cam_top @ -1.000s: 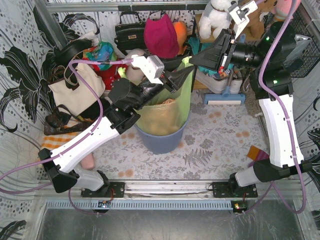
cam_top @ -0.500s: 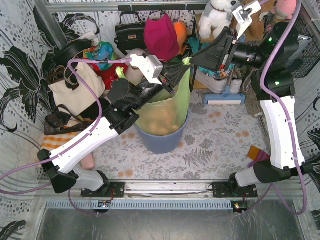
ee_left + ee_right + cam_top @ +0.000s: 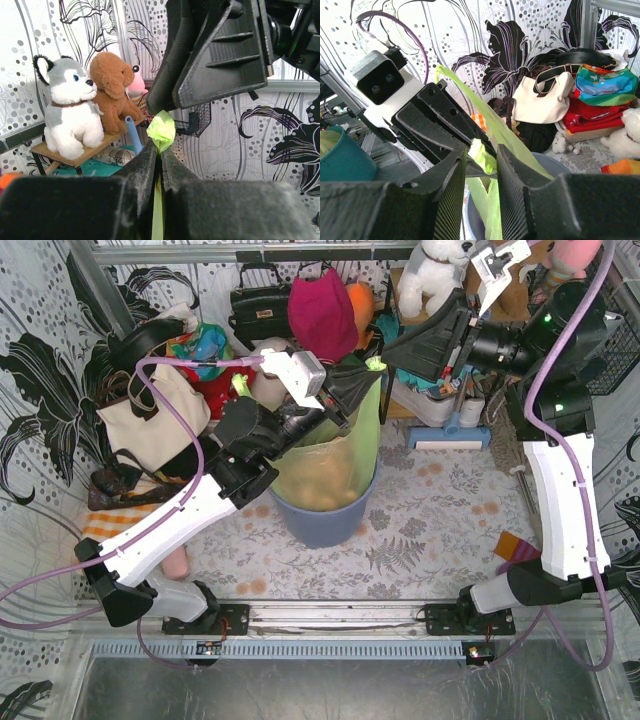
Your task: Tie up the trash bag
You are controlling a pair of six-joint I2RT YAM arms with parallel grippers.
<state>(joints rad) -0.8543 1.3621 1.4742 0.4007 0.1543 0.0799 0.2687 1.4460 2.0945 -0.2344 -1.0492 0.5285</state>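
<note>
Under bin (image 3: pixel 322 527) and trash bag (image 3: pixel 338 452), fern-print tablecloth (image 3: pixel 432 530); black-flowered walls (image 3: pixel 40 390).

Floral-print table (image 3: pixel 430 510), blue-grey bin (image 3: pixel 320 525) standing mid-surface, cream tote bag (image 3: pixel 150 428) at left, small orange piece (image 3: pixel 511 544) near right edge

Top view: way up behind both bases, looking down over the whole surface (image 3: pixel 430 510). Left wrist: jammed right behind the left tool (image 3: pixel 160 152), facing the right tool (image 3: pixel 165 102) up close, plush husky (image 3: pixel 70 115) beyond. Right wrist: pretty much the mirror, staring back at the left tool, cream tote (image 3: pixel 542 102) beyond. Shared by all three: the pinched trash bag (image 3: pixel 161 131) tip.
</note>
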